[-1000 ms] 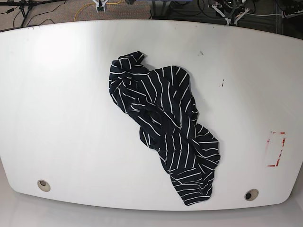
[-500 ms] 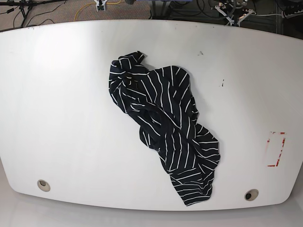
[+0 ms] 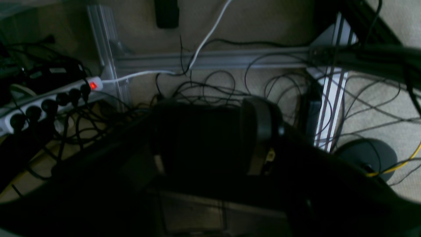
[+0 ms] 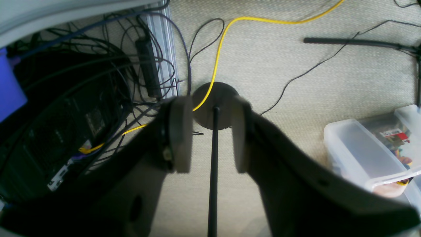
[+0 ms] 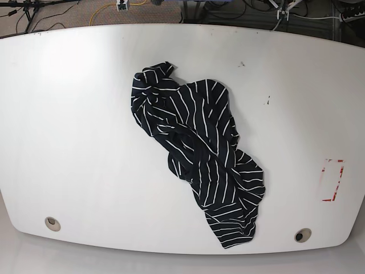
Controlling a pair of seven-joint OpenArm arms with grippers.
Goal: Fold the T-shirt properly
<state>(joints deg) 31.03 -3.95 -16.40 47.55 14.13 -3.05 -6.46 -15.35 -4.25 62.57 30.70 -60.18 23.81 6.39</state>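
The T-shirt (image 5: 199, 154), dark with thin white stripes, lies crumpled in a long heap on the white table (image 5: 68, 114), running from the centre back toward the front right edge. Neither gripper is near it. In the right wrist view my right gripper (image 4: 209, 131) hangs over the carpeted floor, its fingers (image 4: 181, 131) apart with nothing between them. The left wrist view is dark. My left gripper (image 3: 207, 141) hovers there above floor cables, both fingers (image 3: 260, 131) visible, jaws apart and empty. Only white slivers of the arms (image 5: 283, 7) show past the table's far edge.
Red tape marks (image 5: 332, 180) sit at the table's right, and two grommet holes (image 5: 52, 224) (image 5: 303, 234) lie near the front edge. Off the table are a power strip (image 3: 49, 105), aluminium frame (image 3: 210, 61), yellow cable (image 4: 217, 56), stand base (image 4: 215, 108) and plastic bin (image 4: 371, 154).
The white arm parts at the far edge in the base view have drawn further back, almost out of the picture. The T-shirt has not moved.
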